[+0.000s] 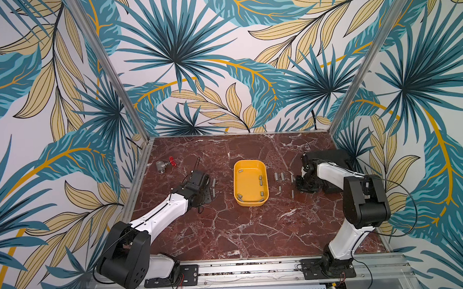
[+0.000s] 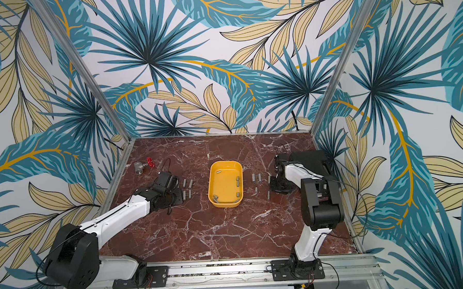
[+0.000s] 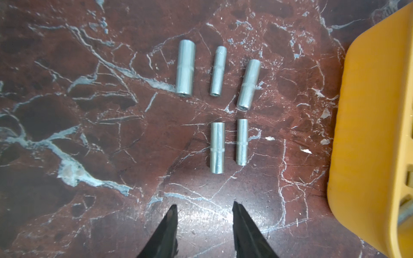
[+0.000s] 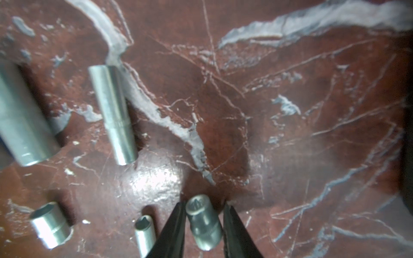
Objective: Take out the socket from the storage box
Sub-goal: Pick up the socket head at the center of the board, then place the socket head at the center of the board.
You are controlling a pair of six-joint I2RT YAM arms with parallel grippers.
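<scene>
The yellow storage box (image 1: 249, 182) stands mid-table in both top views, with several silver sockets (image 1: 260, 179) lying inside it. Right of the box, my right gripper (image 4: 204, 204) hangs low over the marble, closing on a short dark socket (image 4: 204, 223) that fills the gap between its fingers. Other sockets (image 4: 112, 114) lie loose beside it. On the other side of the box, my left gripper (image 3: 204, 206) stands open with nothing between its fingers. It sits just short of a group of several sockets (image 3: 216, 147), and the box wall (image 3: 368, 134) shows at the edge of the left wrist view.
A metal valve with a red handle (image 1: 164, 165) lies at the back left. A black case (image 1: 333, 156) sits behind the right arm, partly hidden by it. Rows of sockets (image 1: 279, 176) lie on the table between the box and the right gripper.
</scene>
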